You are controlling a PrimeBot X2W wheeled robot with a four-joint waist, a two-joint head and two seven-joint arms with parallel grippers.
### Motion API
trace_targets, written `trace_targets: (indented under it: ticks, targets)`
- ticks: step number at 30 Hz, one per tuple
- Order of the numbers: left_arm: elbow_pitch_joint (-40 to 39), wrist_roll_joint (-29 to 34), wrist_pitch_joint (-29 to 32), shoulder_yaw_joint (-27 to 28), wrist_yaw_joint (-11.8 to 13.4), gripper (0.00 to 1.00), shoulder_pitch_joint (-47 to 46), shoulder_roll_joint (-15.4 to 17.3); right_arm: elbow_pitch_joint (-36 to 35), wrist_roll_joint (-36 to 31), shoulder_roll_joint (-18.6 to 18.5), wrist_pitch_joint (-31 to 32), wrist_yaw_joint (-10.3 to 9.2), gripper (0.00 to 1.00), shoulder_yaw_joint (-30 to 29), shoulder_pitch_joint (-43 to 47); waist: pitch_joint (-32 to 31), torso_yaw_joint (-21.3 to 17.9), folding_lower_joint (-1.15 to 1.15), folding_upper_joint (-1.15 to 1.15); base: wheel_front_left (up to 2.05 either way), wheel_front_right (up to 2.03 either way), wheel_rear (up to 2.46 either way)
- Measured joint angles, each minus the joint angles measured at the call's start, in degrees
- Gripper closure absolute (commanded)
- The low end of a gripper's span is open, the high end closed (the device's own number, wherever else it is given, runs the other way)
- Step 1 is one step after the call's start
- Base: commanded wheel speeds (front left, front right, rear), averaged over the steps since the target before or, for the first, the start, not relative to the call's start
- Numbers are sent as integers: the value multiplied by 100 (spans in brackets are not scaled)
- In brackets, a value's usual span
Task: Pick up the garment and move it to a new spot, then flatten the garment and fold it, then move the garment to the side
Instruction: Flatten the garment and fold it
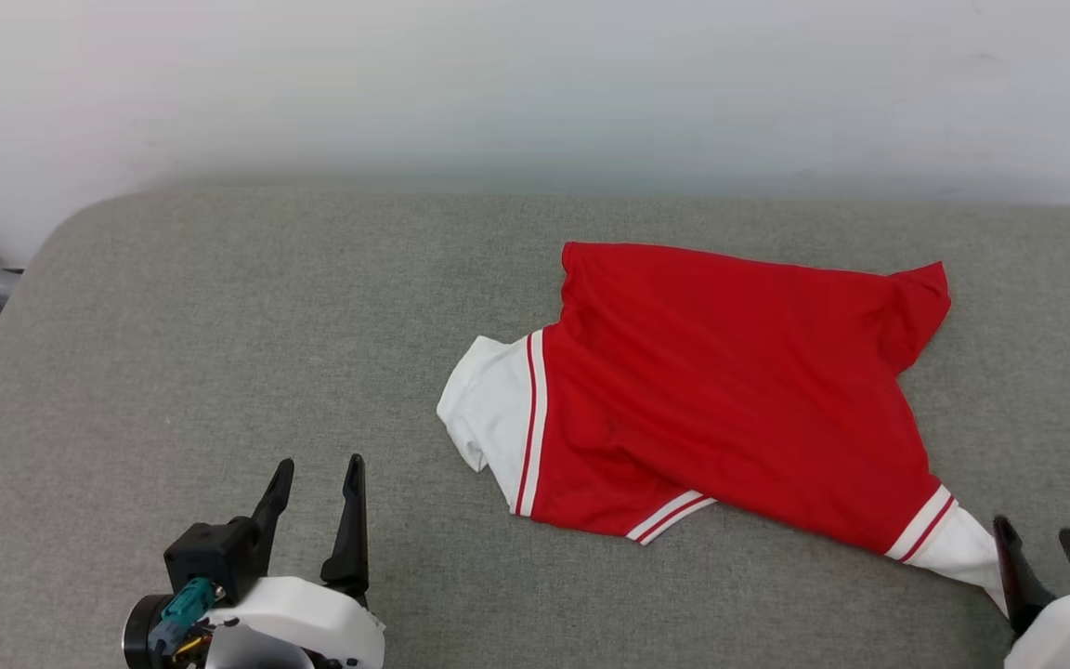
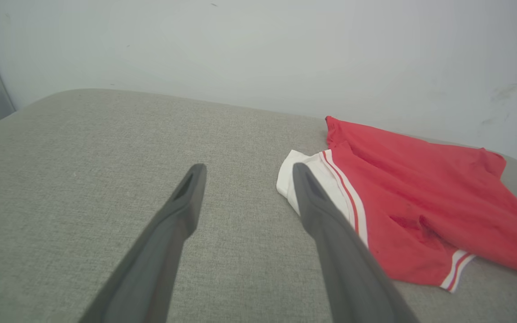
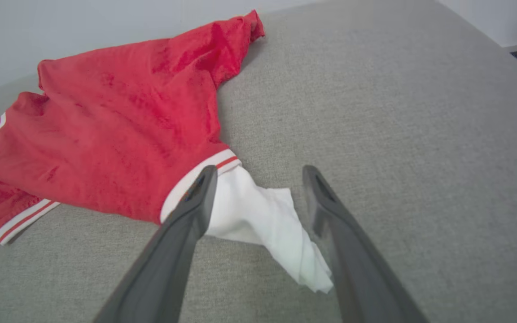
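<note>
The garment (image 1: 730, 390) lies on the cushioned surface (image 1: 219, 325), right of its middle. Its end lies between the fingers of the right tool (image 1: 1034, 530) at the near right corner. The left tool (image 1: 321, 462) sits by the near edge, well apart to the left.

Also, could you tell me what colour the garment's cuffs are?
White with thin red stripes on the garment; best in the right wrist view.

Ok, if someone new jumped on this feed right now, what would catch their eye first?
The bright red garment, lying rumpled on the grey cushion right of centre. Next, its white sleeve trailing toward the lower right, lying ungripped between the spread fingers of the right end effector. The left end effector is open over bare cushion at the lower left.
</note>
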Motion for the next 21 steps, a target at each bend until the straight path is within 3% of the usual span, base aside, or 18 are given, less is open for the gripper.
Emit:
trace_targets:
  ticks: [10, 21]
  targets:
    - [-96, -45, 180, 60, 76, 0, 98, 153, -453, -349, 213, -1190, 0, 0, 580, 10, -286, -90, 0, 0, 0, 0, 0]
    - [-79, -303, 1037, 5, 87, 0, -447, 187, -1213, -552, 383, -1266, -1, 0, 1191, 36, -177, -304, 0, 0, 0, 0, 0]
